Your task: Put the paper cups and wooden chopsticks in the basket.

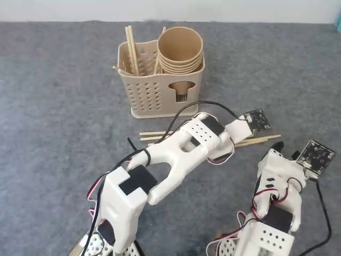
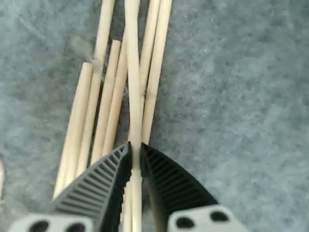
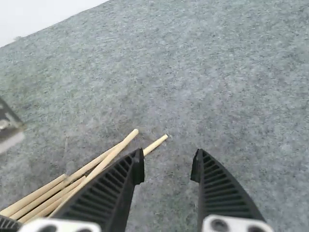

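Observation:
A beige perforated basket stands at the back of the grey carpet with a stack of paper cups and some wooden chopsticks upright in it. Several loose chopsticks lie in front of the basket, partly under the left arm. My left gripper is down over this pile, shut on one chopstick, with the others lying beside it. My right gripper hovers open just beyond the tips of the chopsticks, nothing between its fingers.
Grey carpet covers the whole surface. The left arm stretches across the middle toward the pile; the right arm stands at the front right. Open carpet lies to the left of the basket and along the right side.

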Available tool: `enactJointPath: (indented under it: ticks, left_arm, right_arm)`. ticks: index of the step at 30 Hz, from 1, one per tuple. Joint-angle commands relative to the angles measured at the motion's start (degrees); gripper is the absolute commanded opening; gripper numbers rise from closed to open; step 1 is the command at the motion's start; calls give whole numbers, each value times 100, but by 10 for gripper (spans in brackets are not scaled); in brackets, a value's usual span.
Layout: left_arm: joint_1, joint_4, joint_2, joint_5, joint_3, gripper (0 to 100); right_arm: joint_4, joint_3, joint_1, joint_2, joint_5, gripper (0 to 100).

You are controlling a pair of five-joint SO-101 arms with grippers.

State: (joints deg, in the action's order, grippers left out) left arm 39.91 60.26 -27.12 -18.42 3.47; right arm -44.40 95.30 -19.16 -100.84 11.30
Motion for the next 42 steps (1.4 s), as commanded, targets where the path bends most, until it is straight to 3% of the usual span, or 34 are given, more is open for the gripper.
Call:
enactJointPath:
  ticks: [1,10,19,24,28,35,38,42]
  left_arm:
    - [-97,132,695,343,-101,13]
    - [-422,237,2673,519,971,13]
    - [-712,-44,6136,519,3160,13]
    - [-1723,-765,8431,536,4760,13]
    - [-2558,-756,10154,826,5877,13]
    - [-4088,-712,12580,1398,7626,13]
    - [-4756,-756,13257,1758,8233,13]
    - [-5591,-1380,12985,2488,8303,13]
  right_arm:
    - [31,-229,57,-40,53,176]
    - [4,-229,66,-40,53,176]
    - [-391,-281,699,13,-299,176]
    - [-1095,-527,1631,13,-914,176]
    - [-1569,-712,2826,13,-1442,176]
    - [-1596,-651,4259,31,-2690,176]
    - [-1596,-686,4585,180,-3165,176]
    - [-1543,-1222,4637,1226,-3552,180]
